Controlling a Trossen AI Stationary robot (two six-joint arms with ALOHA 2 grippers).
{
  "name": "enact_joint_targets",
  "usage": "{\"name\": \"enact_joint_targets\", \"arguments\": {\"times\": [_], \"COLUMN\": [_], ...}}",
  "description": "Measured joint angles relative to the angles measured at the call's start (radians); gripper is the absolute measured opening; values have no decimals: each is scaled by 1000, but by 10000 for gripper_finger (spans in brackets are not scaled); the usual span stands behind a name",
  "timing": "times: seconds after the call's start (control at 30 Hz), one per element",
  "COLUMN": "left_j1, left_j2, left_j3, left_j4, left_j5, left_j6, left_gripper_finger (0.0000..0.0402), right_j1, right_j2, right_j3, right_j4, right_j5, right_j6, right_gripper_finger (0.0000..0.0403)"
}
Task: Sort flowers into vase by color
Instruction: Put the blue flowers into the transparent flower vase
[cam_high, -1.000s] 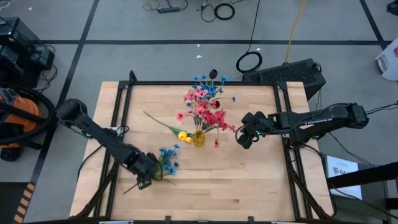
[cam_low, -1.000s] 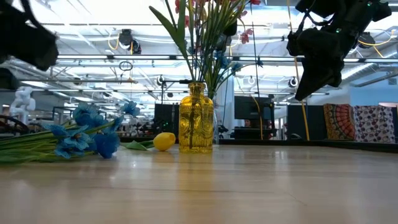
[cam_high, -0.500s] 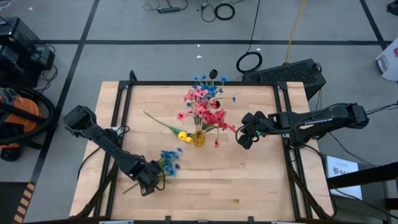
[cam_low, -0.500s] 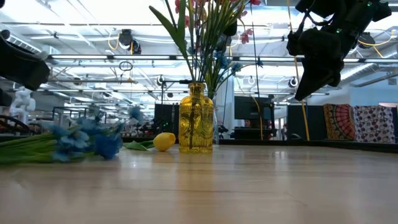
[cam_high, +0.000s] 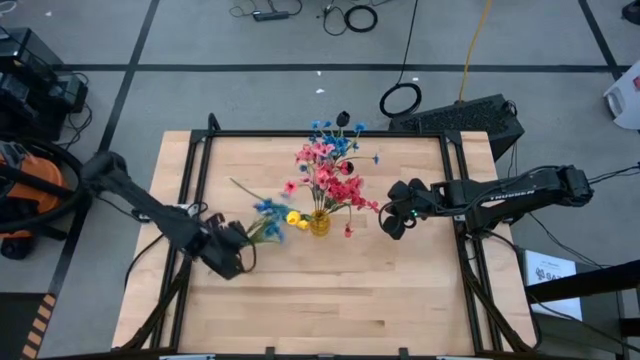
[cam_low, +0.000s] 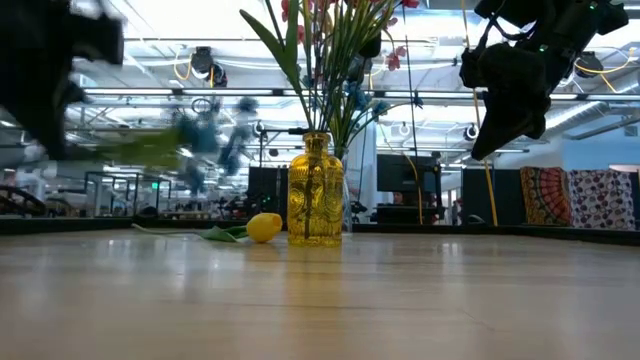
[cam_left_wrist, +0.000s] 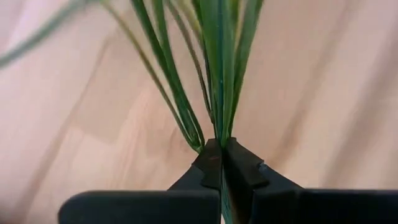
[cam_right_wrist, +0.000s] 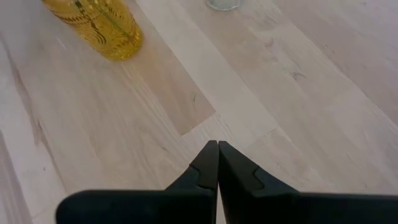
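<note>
The yellow vase (cam_high: 319, 223) (cam_low: 315, 190) stands mid-table with pink, red and blue flowers (cam_high: 328, 170) upright in it. A blue bunch (cam_high: 268, 219) (cam_low: 210, 135) hangs in the air left of the vase, my left gripper (cam_high: 238, 248) (cam_left_wrist: 221, 144) shut on its green stems. Yellow flowers (cam_high: 293, 216) (cam_low: 263, 227) lie on the table beside the vase's foot, their stem running toward the far left. My right gripper (cam_high: 390, 221) (cam_right_wrist: 217, 147) hovers shut and empty to the right of the vase. My left gripper pinches the blue bunch's bundled green stems (cam_left_wrist: 219, 127) between its two fingers. The stems run on past the fingertips, roughly along the fingers, toward the vase. The bunch is lifted clear of the table and lies roughly level, blooms toward the vase.
A black frame (cam_high: 200, 160) runs around the wooden table top. Bare wood lies in front of the vase, toward the near edge (cam_high: 330, 320). A small clear thing (cam_right_wrist: 222, 4) stands on the table past the vase in the right wrist view.
My left gripper has shut on the blue bunch's stems, then risen and gone toward the far edge and the vase. The bunch, which lay flat on the table, now hangs clear of it, closer to the vase.
</note>
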Motion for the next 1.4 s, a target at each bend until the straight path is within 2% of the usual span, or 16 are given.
{"name": "enact_joint_targets", "arguments": {"times": [0.1, 0.17, 0.23, 0.4, 0.5, 0.57, 0.63, 0.73, 0.83, 0.97, 1.03, 1.23, 1.33, 1.4], "left_j1": [28, 37, 41, 56, 88, 121, 163, 247, 356, 551, 678, 1087, 1273, 1364], "left_j2": [-144, -232, -313, -478, -540, -571, -594, -610, -609, -572, -552, -465, -358, -257], "left_j3": [2, 2, 2, 2, 2, 3, 3, -1, -54, -127, -148, -175, -176, -178], "left_j4": [4, 3, 3, 20, 76, 139, 221, 404, 708, 992, 1048, 1302, 1398, 1528], "left_j5": [-56, -152, -287, -707, -887, -925, -908, -754, -539, -312, -196, 318, 552, 735], "left_j6": [56, 70, 92, 223, 346, 441, 554, 756, 977, 1146, 1155, 1101, 1010, 937], "left_gripper_finger": [4, 4, 4, 3, 3, 2, 2, 2, 2, 2, 1, 1, 1, 1], "right_j1": [0, 0, 0, 0, 0, 0, 0, -2, -9, -22, -26, -27, -27, -27], "right_j2": [0, 0, 0, 0, 0, 0, 0, 0, 0, 0, 0, 0, 0, 0], "right_j3": [0, 0, 0, 0, 0, 0, 0, 0, 0, 0, 0, 0, 0, 0], "right_j4": [16, 25, 46, 74, 91, 93, 106, 123, 164, 213, 235, 289, 298, 306], "right_j5": [0, 0, 1, 24, 48, 52, 73, 77, 77, 79, 81, 103, 104, 106], "right_j6": [-3, -3, -2, 0, -6, -1, 2, 3, 31, 97, 116, 162, 208, 236], "right_gripper_finger": [0, 0, 0, 0, 0, 0, 0, 0, 0, 0, 0, 0, 0, 0]}}
